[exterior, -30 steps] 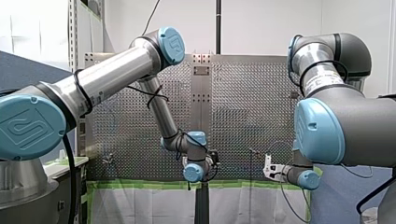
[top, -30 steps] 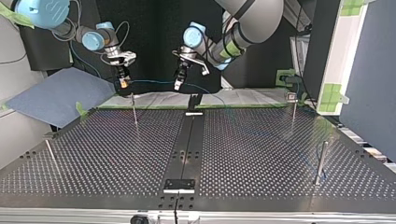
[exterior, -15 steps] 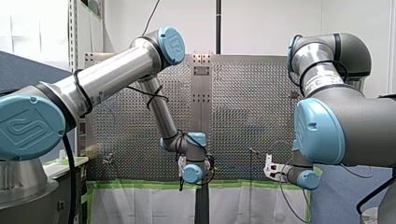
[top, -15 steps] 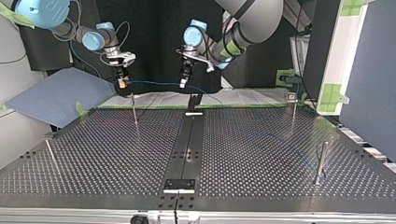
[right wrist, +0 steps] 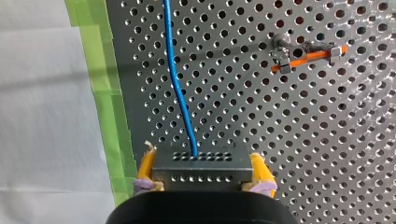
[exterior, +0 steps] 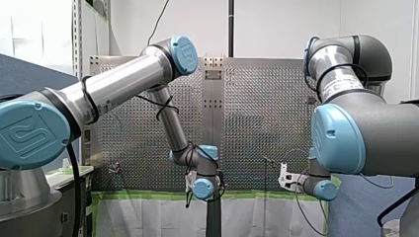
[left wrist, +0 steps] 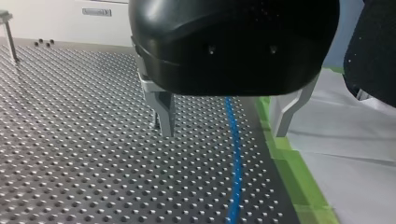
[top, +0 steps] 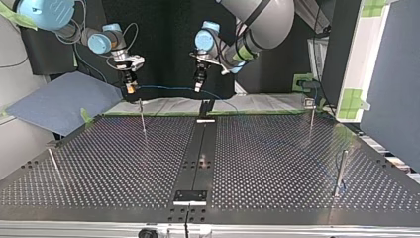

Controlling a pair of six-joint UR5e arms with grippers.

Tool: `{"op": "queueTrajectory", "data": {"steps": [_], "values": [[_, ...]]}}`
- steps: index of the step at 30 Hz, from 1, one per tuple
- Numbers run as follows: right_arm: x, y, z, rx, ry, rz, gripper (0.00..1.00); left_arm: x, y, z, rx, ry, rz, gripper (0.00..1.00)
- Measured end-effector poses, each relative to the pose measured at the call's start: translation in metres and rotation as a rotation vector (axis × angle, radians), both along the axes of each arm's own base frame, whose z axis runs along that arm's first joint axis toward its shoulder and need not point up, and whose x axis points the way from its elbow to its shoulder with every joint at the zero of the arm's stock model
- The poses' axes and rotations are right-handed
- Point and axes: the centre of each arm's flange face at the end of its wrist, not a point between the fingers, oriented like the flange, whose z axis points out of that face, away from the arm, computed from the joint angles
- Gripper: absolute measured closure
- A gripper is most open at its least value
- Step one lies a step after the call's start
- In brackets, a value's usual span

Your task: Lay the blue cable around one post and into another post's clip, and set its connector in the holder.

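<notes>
Right gripper (right wrist: 203, 164) is clamped tight on the connector (right wrist: 201, 176), yellow pads (right wrist: 146, 164) either side, at 11 o'clock in the top view. Blue cable (top: 163, 88) runs from it to the left gripper (left wrist: 226, 116) at 12 o'clock. Its fingers (left wrist: 164, 112) are wide apart, with the cable between them, apparently untouched.

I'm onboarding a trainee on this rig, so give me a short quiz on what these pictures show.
1. True or false: my right gripper holds the connector.
2. In the left wrist view, the cable runs: A) between the fingers of my left gripper; B) outside them; C) round a post.
3. Fill in: the tape along the table's edge is ___.
Key: 1 true; 2 A; 3 green.
</notes>
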Motion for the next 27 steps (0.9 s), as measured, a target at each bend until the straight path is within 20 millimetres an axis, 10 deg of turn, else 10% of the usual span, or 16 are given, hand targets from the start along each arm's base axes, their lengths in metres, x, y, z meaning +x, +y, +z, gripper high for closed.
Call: {"op": "queueTrajectory", "data": {"steps": [26,27], "values": [[0.003,0.002,-0.001,0.005,0.007,0.007,1.00,0.028,0.003,-0.003,-0.021,-0.003,0.078,0.01],[0.003,0.002,-0.001,0.005,0.007,0.006,1.00,0.028,0.003,-0.003,-0.020,-0.002,0.082,0.16]]}}
